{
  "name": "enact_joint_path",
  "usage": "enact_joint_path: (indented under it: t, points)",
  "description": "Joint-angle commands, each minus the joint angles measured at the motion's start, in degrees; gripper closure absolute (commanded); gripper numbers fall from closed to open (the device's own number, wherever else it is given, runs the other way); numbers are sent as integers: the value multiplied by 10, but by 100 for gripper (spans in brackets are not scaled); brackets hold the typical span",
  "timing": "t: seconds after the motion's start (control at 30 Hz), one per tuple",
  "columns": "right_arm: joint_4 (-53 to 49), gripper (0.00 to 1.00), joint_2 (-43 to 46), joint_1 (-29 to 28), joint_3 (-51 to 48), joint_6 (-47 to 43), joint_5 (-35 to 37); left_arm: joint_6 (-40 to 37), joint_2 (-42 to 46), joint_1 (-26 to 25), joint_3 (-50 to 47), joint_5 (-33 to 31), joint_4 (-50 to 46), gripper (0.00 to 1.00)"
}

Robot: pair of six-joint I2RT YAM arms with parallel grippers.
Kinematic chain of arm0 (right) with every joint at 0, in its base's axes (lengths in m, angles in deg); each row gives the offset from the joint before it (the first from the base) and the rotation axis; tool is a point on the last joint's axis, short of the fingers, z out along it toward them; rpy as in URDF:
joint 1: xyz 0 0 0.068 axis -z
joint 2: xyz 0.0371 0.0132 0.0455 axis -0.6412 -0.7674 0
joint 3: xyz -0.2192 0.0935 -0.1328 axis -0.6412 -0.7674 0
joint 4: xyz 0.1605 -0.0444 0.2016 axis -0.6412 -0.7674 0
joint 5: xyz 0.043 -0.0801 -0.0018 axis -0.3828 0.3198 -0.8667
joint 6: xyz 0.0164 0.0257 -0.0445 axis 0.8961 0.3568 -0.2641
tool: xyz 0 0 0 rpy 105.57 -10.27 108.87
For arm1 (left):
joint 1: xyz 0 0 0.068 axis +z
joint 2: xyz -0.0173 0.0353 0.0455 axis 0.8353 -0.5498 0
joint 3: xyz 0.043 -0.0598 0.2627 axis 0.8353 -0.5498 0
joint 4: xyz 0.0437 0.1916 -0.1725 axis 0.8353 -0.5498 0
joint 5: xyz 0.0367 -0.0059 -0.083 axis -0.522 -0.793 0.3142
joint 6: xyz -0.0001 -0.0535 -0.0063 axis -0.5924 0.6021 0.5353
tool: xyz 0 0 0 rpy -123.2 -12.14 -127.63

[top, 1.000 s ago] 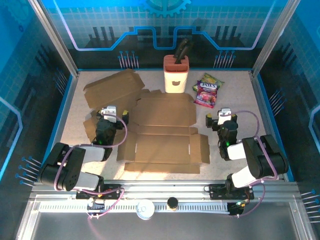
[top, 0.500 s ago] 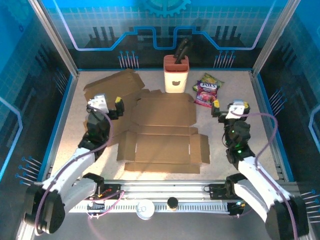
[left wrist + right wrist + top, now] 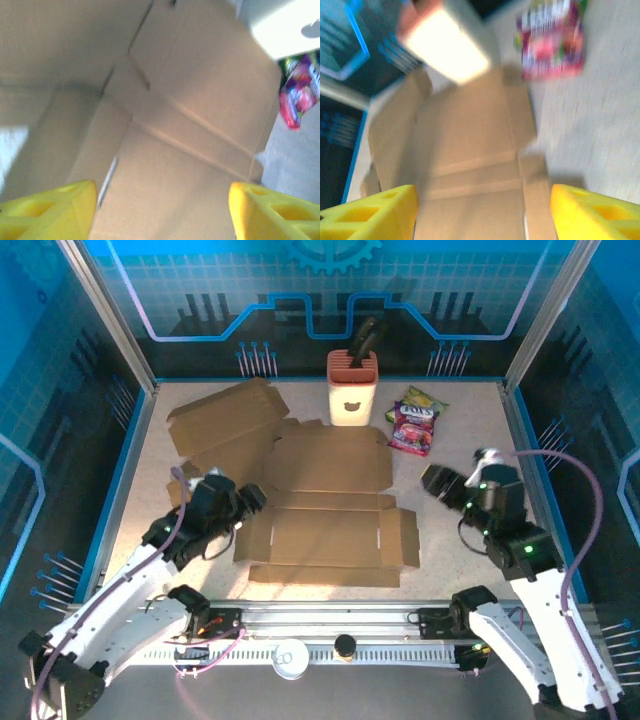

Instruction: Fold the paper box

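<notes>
Left claw [image 3: 250, 500] and right claw [image 3: 437, 483] both spread wide, flat brown cardboard box blank [image 3: 328, 525] between them!
The blank lies unfolded mid-way across the speckled surface [image 3: 470, 550], flaps out. The left claw sits at its left edge, yellow fingers [image 3: 45, 210] parted, nothing held. The right claw hangs just off its right side, released too. Beyond it stand a cream knife block [image 3: 352, 390] and a pink-and-green candy bag [image 3: 414, 425]. A second brown cardboard sheet [image 3: 225, 420] lies far left.
</notes>
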Motion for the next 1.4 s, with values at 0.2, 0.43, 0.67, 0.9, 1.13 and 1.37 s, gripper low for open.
enact_joint_path:
  t: [0.2,0.43,0.67,0.9,1.13,1.37]
  points:
    - [-52,32,5,-200,-65,218,59,260,35,-144,-100,-68,-94,37]
    - [-12,32,-9,-228,-86,247,53,349,17,-197,-138,-81,-65,38]
    - [8,32,1,-228,-102,258,48,392,25,-205,-193,-84,5,45]
    - [16,32,5,-228,-110,261,44,410,38,-205,-224,-107,47,51]
    - [27,32,8,-228,-121,266,35,404,35,-205,-234,-121,82,59]
    - [50,32,13,-235,-147,300,6,399,40,-205,-242,-121,95,74]
